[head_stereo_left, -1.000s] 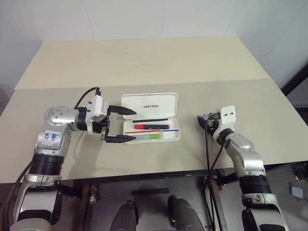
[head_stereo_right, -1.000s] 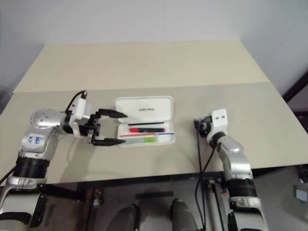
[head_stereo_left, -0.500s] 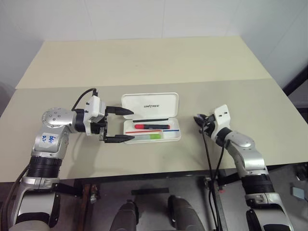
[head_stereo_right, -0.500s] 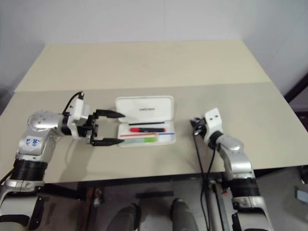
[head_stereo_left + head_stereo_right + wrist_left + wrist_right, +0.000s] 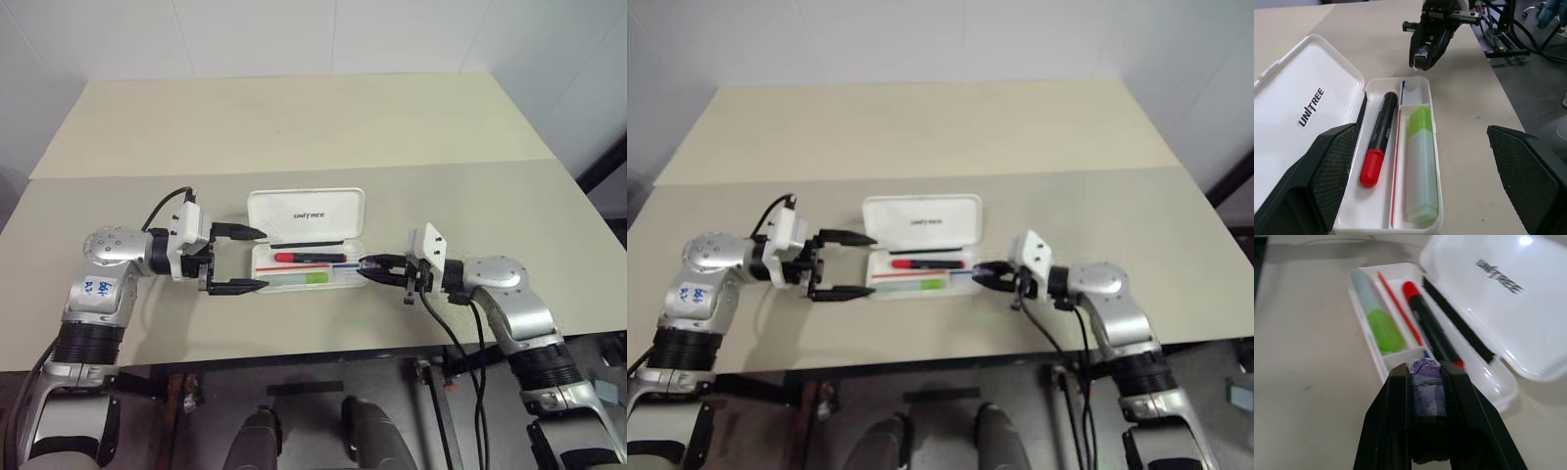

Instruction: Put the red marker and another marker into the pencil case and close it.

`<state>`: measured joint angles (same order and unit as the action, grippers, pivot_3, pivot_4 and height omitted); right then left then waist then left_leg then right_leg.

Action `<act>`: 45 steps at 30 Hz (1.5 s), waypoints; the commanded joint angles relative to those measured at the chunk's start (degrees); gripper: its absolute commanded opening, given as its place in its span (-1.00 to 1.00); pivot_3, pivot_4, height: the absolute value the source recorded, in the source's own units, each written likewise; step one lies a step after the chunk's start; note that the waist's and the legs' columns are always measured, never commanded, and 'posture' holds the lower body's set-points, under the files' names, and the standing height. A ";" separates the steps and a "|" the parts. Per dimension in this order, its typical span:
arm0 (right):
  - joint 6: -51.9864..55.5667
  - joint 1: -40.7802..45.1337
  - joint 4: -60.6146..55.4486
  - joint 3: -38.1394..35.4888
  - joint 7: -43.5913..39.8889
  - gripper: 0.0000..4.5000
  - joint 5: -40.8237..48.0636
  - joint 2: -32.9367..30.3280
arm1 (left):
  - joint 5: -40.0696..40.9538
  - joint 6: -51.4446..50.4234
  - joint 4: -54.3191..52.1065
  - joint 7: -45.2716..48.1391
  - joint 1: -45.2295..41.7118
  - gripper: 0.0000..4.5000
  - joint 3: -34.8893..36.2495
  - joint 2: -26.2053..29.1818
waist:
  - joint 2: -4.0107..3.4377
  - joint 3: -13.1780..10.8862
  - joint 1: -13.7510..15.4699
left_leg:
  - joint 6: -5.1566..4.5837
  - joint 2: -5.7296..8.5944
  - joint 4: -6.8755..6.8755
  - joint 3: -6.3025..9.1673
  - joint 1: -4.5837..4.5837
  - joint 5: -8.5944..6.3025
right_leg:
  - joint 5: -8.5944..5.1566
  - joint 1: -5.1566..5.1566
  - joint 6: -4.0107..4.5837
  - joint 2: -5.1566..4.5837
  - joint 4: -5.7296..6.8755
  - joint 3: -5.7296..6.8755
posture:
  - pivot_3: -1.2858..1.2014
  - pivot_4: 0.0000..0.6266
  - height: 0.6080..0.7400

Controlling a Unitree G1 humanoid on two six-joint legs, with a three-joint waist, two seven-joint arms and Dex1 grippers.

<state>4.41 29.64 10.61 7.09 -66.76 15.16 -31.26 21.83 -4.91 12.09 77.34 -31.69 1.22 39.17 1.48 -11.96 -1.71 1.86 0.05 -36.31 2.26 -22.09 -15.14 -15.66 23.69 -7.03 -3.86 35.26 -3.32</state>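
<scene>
Both markers are already in the pencil case, which lies open mid-table w/ its lid tipped back, UNITREE lettering showing. The red marker lies in the compartment nearer the lid; another marker, the lime green one, sits in the one beside it, across the thin red line. So loading looks done; what's left is shutting the lid, not yet begun.

Left gripper sits just beside the case's left end, jaws spread wide, nothing in them, one finger near the lid edge and one near the tray's front edge. Right gripper points at the case's right end, tips close to the rim; can't tell if touching. Its jaws are pinched nearly together on a small purple-grey bit lodged btwn the fingers.

Vs a second ago: the right arm was parked well off to the case's right, gripper turned away; it has since swung in and turned to face the case. Left gripper and case contents look unchanged
</scene>
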 commanded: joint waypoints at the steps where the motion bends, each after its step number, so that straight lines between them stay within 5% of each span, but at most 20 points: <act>1: -3.74 4.19 4.93 0.95 -2.76 -0.70 -0.78 1.14 | 0.00 0.72 -0.55 0.13 0.20 1.00 0.75 0.96 | 0.00 0.00 -0.05 | 0.00 0.00 0.00 0.01 0.00 0.00 | 0.00 0.00 0.00 0.00 0.00 0.00 | 0.03 -0.52 1.00; 16: -10.20 10.46 18.29 3.83 -8.63 -0.70 -4.53 5.97 | 0.56 0.05 -3.18 -1.57 2.56 1.00 1.46 1.20 | -0.02 -0.01 -0.01 | 0.05 0.02 0.04 0.02 -0.10 -0.02 | 0.00 0.05 0.01 -0.06 0.12 0.06 | 0.03 -0.52 1.00; 27: -14.19 13.88 18.69 0.41 -6.96 0.87 -2.15 7.60 | 0.38 0.10 -2.81 -2.25 2.03 1.00 1.01 0.82 | -0.04 -0.02 -0.31 | 0.10 0.00 -0.02 0.04 -0.06 0.00 | -0.01 0.09 0.02 -0.04 0.12 0.06 | 0.03 -0.52 1.00; 37: -7.26 11.05 4.63 -2.75 -6.13 0.87 3.94 6.36 | 1.02 -0.61 -2.19 -1.56 1.40 1.00 0.37 0.10 | -0.04 -0.03 0.06 | 0.12 0.01 0.03 0.09 -0.11 0.01 | -0.01 0.11 0.02 -0.08 0.24 0.10 | 0.03 -0.52 1.00; 40: -5.44 7.60 -0.23 -3.09 -5.52 0.89 4.61 4.72 | 1.75 -0.69 -1.98 -1.25 1.24 0.76 0.90 -0.10 | -0.04 -0.02 0.16 | 0.12 0.01 0.03 0.11 -0.12 0.00 | -0.01 0.10 0.02 -0.08 0.22 0.13 | 0.03 -0.52 1.00; 45: -2.90 1.84 -6.03 -4.38 -3.35 0.89 5.41 1.98 | 2.60 -0.43 -1.43 -0.77 1.32 0.00 1.95 0.07 | -0.04 -0.02 0.14 | 0.12 0.04 0.01 0.10 -0.12 0.00 | -0.01 0.10 0.03 -0.10 0.19 0.12 | 0.03 -0.52 1.00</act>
<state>0.78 32.10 8.15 4.99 -71.20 19.12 -28.14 22.82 -5.61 11.59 76.17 -29.49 1.51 38.90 1.43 -11.99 -1.57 1.98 0.09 -36.31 2.35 -22.21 -15.13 -15.68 23.78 -7.01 -3.95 35.42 -3.20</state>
